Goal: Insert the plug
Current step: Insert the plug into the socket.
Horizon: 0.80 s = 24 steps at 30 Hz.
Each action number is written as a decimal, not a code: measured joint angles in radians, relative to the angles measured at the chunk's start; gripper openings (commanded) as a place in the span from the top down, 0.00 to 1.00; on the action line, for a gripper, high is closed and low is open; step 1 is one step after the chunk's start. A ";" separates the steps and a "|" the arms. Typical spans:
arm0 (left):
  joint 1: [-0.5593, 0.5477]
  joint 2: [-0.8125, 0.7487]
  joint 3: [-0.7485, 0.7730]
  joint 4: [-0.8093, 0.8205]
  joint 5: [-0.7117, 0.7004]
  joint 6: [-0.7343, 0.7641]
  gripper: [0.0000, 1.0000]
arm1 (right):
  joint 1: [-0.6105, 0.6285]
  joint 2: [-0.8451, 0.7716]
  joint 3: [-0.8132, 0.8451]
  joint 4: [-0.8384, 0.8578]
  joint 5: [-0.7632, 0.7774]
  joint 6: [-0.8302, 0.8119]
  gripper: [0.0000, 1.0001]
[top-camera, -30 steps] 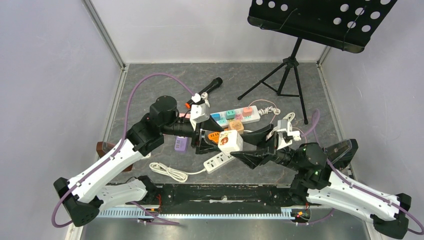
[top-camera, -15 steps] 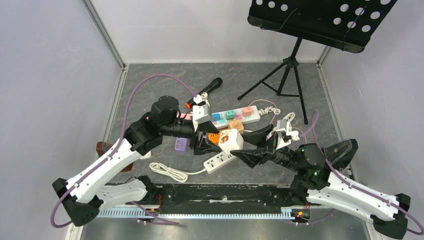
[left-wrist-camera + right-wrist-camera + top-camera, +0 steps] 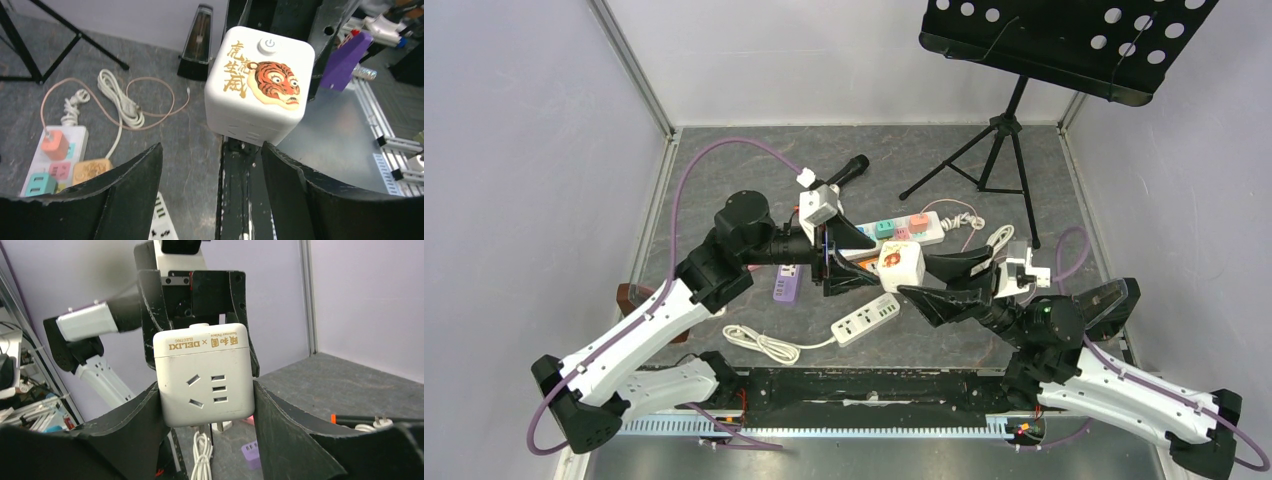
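Grey speckled table [image 3: 894, 150] walled in pale lilac, with a black music stand [image 3: 1064, 40] at the far right and a microphone [image 3: 844, 172] lying behind the arms. At centre, the white cube socket [image 3: 901, 265], with a tiger print [image 3: 275, 82] on one face, is clenched between the two fingers of the right gripper [image 3: 913, 278] and held in the air above the table. The right wrist view shows its outlet face turned toward that camera and its metal prongs [image 3: 200, 429] projecting free below. The left gripper [image 3: 211, 149] faces the cube from the opposite side with its jaws spread and nothing between them. The cube sits just beyond its fingertips, apparently untouched.

Change over the last second: the cube has risen and shifted rightward and away from the arm bases. In the overhead view it now lies farther from the white power strip [image 3: 865, 320], which rests flat near the front edge. It is closer to the long strip [image 3: 934, 232] carrying coloured adapters. The left gripper has lifted and swung round with it.

Reading: the plug is not yet inserted. The lift probably serves to re-present the cube between the two arms. The prongs would next have to be brought down over a free outlet.
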 measured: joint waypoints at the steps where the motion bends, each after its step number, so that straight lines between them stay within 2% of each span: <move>1: 0.000 -0.003 -0.012 0.043 0.002 -0.032 0.22 | 0.000 0.005 -0.001 0.024 0.008 0.002 1.00; 5: 0.000 -0.006 -0.038 0.188 0.029 -0.135 0.22 | 0.000 0.021 -0.002 0.108 0.034 0.008 1.00; 9: 0.000 -0.006 -0.038 0.264 0.072 -0.184 0.22 | 0.000 0.033 -0.002 0.175 0.057 0.009 1.00; 15: -0.003 0.002 -0.038 0.285 0.121 -0.204 0.22 | 0.000 0.046 -0.002 0.227 0.070 0.006 1.00; 24: -0.015 0.038 -0.037 0.365 0.051 -0.291 0.22 | 0.000 0.090 -0.002 0.264 0.050 0.010 1.00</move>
